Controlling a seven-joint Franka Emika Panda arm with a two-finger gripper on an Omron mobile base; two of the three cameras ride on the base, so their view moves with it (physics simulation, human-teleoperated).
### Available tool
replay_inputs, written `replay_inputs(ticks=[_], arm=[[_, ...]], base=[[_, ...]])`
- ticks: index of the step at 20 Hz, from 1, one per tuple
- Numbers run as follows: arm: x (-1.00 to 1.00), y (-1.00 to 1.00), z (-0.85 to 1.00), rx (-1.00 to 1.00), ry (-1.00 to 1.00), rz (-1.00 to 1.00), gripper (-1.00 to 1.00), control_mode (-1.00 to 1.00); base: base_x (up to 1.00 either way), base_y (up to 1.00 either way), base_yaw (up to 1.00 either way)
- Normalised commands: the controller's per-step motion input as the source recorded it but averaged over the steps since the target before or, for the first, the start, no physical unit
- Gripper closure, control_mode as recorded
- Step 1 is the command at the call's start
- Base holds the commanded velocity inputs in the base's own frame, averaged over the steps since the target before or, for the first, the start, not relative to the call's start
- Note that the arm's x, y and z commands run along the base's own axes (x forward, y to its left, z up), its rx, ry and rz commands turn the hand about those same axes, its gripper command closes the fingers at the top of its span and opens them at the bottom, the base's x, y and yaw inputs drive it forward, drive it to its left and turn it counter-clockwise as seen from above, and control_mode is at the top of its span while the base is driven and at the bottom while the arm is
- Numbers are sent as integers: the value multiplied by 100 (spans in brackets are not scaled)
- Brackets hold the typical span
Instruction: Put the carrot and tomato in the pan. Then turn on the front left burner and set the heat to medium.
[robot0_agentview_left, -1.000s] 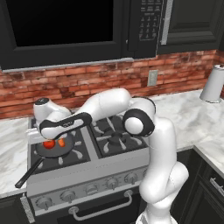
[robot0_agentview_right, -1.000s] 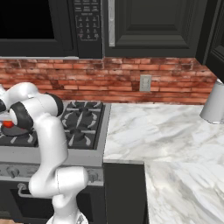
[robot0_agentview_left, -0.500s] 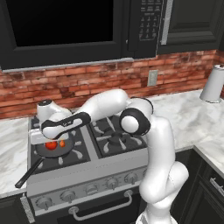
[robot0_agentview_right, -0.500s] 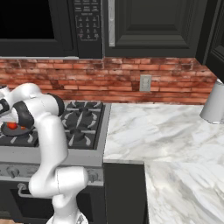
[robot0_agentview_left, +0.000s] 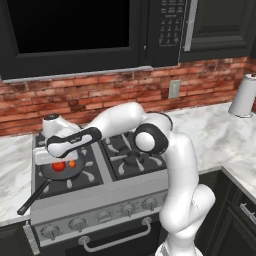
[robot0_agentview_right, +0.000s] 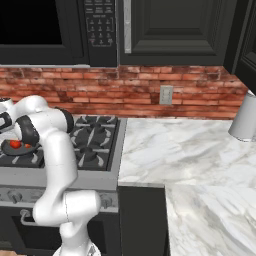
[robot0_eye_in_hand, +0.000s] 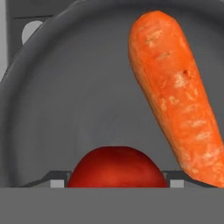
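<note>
In the left base view, the pan (robot0_agentview_left: 46, 173) sat on the front left burner (robot0_agentview_left: 87, 177) of the stove (robot0_agentview_left: 125, 165). Its thin handle (robot0_agentview_left: 32, 198) pointed down and to the left, and its end hung past the stove's front left corner. The hand was low over the pan, so there was little room under it. The white arm stretched over the stove's middle from the right.

In the hand view, the gripper (robot0_eye_in_hand: 117, 179) was clamped on the tomato (robot0_eye_in_hand: 117, 168). A finger tip (robot0_eye_in_hand: 57, 179) pressed on each side of it. The tomato was inside the pan's rim, near the bottom edge of that view. I could not tell if it touched the pan floor.

The carrot (robot0_eye_in_hand: 175, 87) lay flat in the pan, just right of the tomato. Its long side ran from the top middle down to the lower right. The fat round end was at the top, close to the pan's rim. The thinner end came close beside the right finger tip.

Bare pan floor was open on the left and above the tomato. Further right, the two right burners (robot0_agentview_left: 131, 159) were bare. The marble counter (robot0_agentview_left: 215, 135) lay beyond, with a paper towel roll (robot0_agentview_left: 242, 96) at its far right by the brick wall (robot0_agentview_left: 100, 95).
</note>
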Motion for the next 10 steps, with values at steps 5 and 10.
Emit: replay_inputs(ticks=[5, 10], arm=[[0, 0, 0, 0, 0, 0, -100, -100], [-8, 0, 13, 0, -7, 0, -100, -100]], base=[[0, 0, 0], [0, 0, 0]])
